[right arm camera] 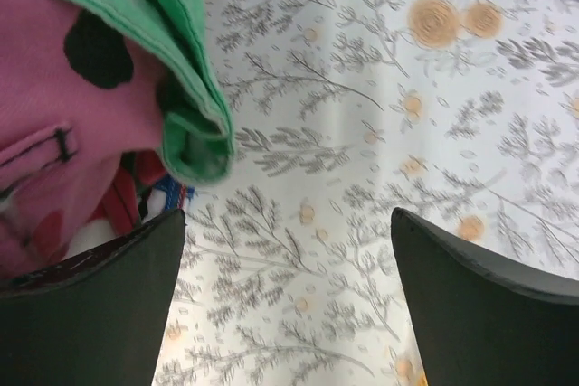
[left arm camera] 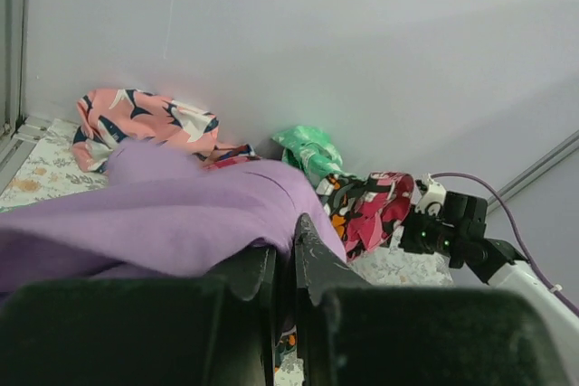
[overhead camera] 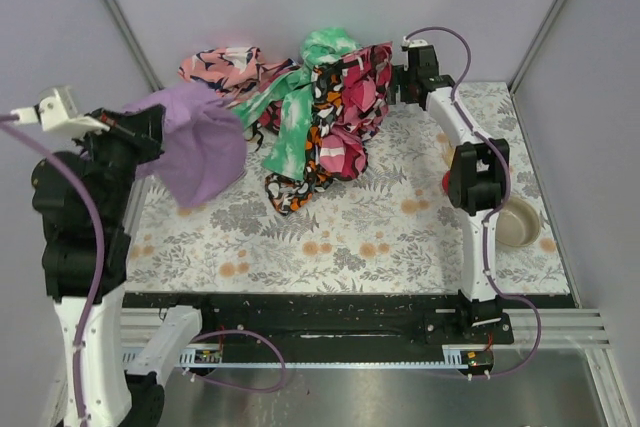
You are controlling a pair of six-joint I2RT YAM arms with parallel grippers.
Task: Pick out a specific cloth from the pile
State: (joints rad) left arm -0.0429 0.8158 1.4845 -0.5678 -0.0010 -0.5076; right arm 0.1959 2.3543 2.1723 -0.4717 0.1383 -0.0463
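Observation:
The lilac-purple cloth [overhead camera: 198,145] hangs lifted at the left of the table, apart from the pile [overhead camera: 325,117], with my left gripper [overhead camera: 150,132] shut on its edge. In the left wrist view the cloth [left arm camera: 163,214] drapes over the shut gripper [left arm camera: 288,241], whose jaws are pressed together on the fabric. My right gripper [overhead camera: 398,82] is at the pile's right side, by the back wall. In the right wrist view this gripper [right arm camera: 288,219] stands wide open over bare floral mat. Pink fabric [right arm camera: 72,88] and a green fold [right arm camera: 185,88] lie at its left finger.
A pink-and-navy cloth [overhead camera: 225,67] lies at the back left, beside the pile. A beige bowl [overhead camera: 518,222] sits at the right edge of the floral mat [overhead camera: 380,237]. Grey walls close in the back and both sides.

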